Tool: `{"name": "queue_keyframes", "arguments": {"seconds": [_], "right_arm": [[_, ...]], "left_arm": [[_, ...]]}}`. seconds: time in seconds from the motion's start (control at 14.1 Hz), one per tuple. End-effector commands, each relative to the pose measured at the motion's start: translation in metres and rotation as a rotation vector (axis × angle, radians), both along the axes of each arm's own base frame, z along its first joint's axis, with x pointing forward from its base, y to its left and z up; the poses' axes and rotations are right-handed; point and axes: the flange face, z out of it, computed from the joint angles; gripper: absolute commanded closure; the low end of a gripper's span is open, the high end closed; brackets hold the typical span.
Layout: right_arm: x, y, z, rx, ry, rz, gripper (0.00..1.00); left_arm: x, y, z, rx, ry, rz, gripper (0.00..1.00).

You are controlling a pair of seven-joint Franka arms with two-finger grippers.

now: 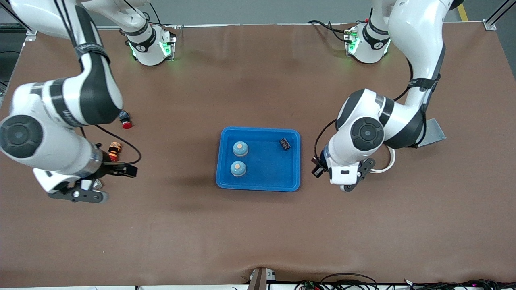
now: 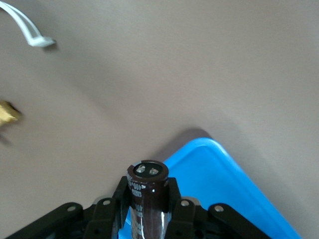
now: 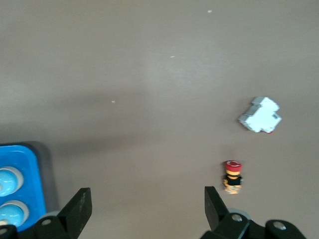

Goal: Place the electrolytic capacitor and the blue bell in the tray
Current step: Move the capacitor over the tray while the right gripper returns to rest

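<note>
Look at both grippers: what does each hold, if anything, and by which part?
The left gripper is shut on the capacitor, clamping its sides with the terminal end sticking out. The right gripper is open and holds nothing.

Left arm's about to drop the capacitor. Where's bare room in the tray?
The tray floor is bare between the two blue bells and the small black part, and along the rim nearest the front camera. Crowded: the bells' end. Left gripper, shut on the electrolytic capacitor, hangs beside the tray.
</note>
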Motion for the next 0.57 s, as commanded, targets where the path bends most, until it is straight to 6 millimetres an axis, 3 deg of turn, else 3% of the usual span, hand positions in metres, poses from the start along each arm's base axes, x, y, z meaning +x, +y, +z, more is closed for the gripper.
{"name": "queue_keyframes", "arguments": {"seconds": [0.0,0.28,0.5], "right_arm": [[-0.017,-0.043,0.015,0.025,0.014,0.059,0.0],[-0.047,-0.093,0.041,0.032,0.004,0.059,0.0],[-0.067,-0.114,0.067,0.029,-0.017,0.026,0.0]], "left_arm": [[-0.003,-0.032,-0.007,-0.028,-0.028,0.042,1.0],[-0.02,-0.069,-0.052,-0.013,-0.013,0.024,1.0],[-0.029,-0.084,-0.086,0.011,-0.003,-0.009,1.0]]}}
